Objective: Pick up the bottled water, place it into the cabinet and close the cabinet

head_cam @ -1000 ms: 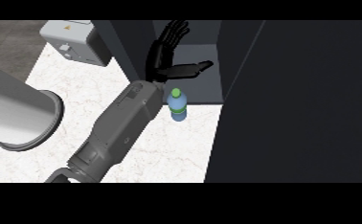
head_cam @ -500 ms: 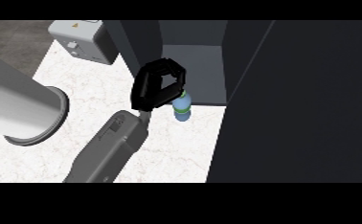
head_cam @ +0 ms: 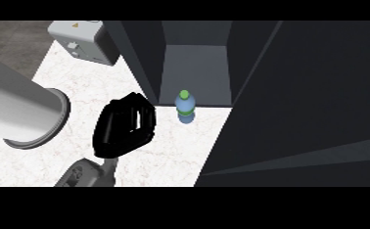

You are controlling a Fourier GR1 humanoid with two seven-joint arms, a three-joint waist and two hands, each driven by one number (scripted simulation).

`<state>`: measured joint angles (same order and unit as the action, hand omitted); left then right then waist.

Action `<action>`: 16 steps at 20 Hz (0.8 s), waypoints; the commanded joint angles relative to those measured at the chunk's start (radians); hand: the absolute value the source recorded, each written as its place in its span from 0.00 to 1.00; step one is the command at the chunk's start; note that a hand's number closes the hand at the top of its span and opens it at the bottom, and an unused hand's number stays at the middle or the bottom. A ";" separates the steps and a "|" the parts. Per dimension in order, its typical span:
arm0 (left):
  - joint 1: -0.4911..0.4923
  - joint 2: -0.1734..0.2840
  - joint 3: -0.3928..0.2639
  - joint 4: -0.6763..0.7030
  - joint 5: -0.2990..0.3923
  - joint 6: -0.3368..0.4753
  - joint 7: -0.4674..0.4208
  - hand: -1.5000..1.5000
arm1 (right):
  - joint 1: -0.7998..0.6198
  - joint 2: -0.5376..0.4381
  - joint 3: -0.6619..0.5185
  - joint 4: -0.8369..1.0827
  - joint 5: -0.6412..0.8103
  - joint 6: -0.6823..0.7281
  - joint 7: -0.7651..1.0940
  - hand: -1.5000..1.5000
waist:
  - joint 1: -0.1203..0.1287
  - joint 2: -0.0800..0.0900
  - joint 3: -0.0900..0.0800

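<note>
Although the bottled water (head_cam: 185, 105) is seen standing upright at the front edge of the cabinet (head_cam: 195, 69), right at the threshold where the cabinet's grey floor meets the white marbled bench (head_cam: 180, 145), its base rests outside, on the bench. One robot hand (head_cam: 127, 125) is shown to the bottle's left, apart from it, with its black fingers curled inward and nothing held between them; since only a single forearm is seen rising from the lower edge, left of centre, it cannot be settled from this view which hand it is, though it is judged more likely the left. No second hand is in view. The pick-up and the carrying are judged to be still to come, as the bottle stands by itself outside the cabinet. What is left is judged to be picking up the bottle and putting it into the compartment, and then the closing of the cabinet door (head_cam: 296, 101), which is seen standing wide open as a large dark panel at the right. Counted, one bottle, one cabinet with one open door, one hand, one grey toaster-like appliance (head_cam: 83, 42) at the upper left, and one large grey cylindrical vessel (head_cam: 29, 108) at the left edge are present.
</note>
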<state>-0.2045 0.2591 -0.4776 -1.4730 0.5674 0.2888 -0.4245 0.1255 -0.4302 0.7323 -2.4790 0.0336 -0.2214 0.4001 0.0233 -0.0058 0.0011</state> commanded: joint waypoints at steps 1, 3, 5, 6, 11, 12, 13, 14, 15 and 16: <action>0.131 0.074 0.039 -0.106 0.012 -0.051 -0.025 1.00 | -0.081 0.079 0.119 -0.060 0.094 -0.008 0.116 1.00 | -0.012 0.001 -0.003; 0.207 0.090 0.031 -0.168 -0.001 -0.044 -0.036 1.00 | -0.153 0.136 0.120 -0.004 0.067 -0.005 0.149 1.00 | -0.008 0.002 -0.003; 0.219 0.145 0.085 -0.206 0.032 -0.087 -0.014 1.00 | -0.197 0.195 0.175 0.034 0.118 -0.025 0.189 1.00 | -0.009 0.001 -0.003; 0.240 0.138 0.083 -0.238 0.036 -0.056 -0.006 1.00 | -0.272 0.247 0.177 0.072 0.129 -0.032 0.247 1.00 | 0.001 0.000 -0.004; 0.344 0.186 0.143 -0.329 0.066 -0.095 -0.014 1.00 | -0.353 0.394 0.255 0.191 0.152 -0.009 0.283 1.00 | -0.004 0.002 -0.002; 0.358 0.193 0.150 -0.331 0.063 -0.092 -0.015 1.00 | -0.385 0.422 0.299 0.195 0.192 -0.043 0.315 1.00 | -0.003 0.000 -0.003; 0.293 0.174 0.163 -0.269 0.075 -0.103 0.002 1.00 | -0.447 0.421 0.285 0.236 0.178 -0.042 0.314 1.00 | -0.007 0.003 -0.004; 0.375 0.195 0.165 -0.298 0.079 -0.125 -0.038 1.00 | -0.506 0.421 0.217 0.248 0.178 -0.013 0.328 1.00 | 0.015 0.003 -0.005; 0.322 0.195 0.173 -0.268 0.074 -0.118 -0.007 1.00 | -0.513 0.421 0.268 0.263 0.244 -0.021 0.287 1.00 | -0.003 0.002 -0.004; 0.375 0.194 0.179 -0.274 0.081 -0.165 -0.067 1.00 | -0.522 0.420 0.268 0.285 0.252 -0.060 0.276 1.00 | 0.003 0.001 -0.004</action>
<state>0.1181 0.4385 -0.3273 -1.7452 0.6330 0.1777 -0.4488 -0.2363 -0.2056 0.9327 -2.3476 0.2048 -0.2561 0.6774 0.0232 -0.0042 -0.0027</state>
